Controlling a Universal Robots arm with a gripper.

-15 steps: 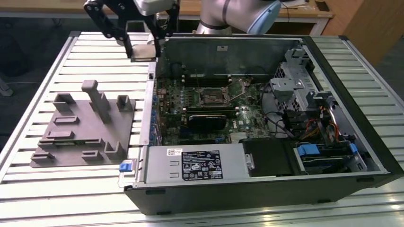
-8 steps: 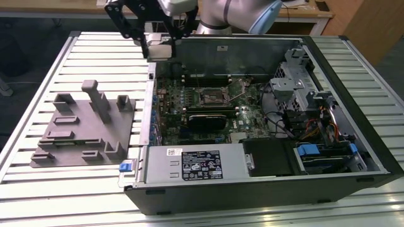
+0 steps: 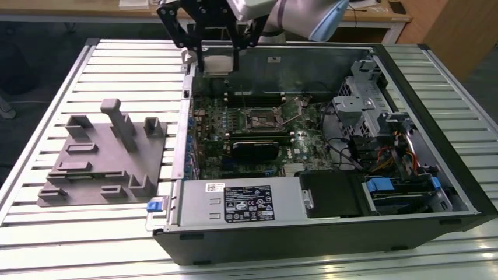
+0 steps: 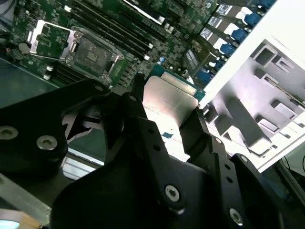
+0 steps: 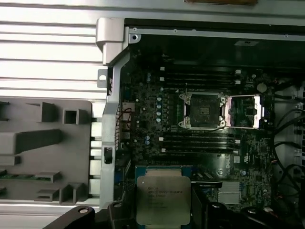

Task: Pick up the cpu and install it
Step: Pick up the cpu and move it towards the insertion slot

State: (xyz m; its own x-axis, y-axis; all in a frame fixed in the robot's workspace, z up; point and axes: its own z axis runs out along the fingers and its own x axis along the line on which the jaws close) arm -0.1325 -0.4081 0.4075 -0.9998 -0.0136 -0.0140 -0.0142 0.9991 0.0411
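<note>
Cpu, a small flat square chip with a silver-grey metal top (image 5: 163,200), is pinched by its edges in the black pincer (image 3: 218,58). The pincer points down above the open black computer case (image 3: 311,239), which holds a green motherboard (image 5: 143,143) with an uncovered socket (image 5: 202,110).

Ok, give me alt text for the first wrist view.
The cpu is gripped between the black jaws over an open computer case, whose motherboard shows the cpu socket with its cover plate swung open. A grey plastic fixture lies on the slatted table beside the case.
</note>
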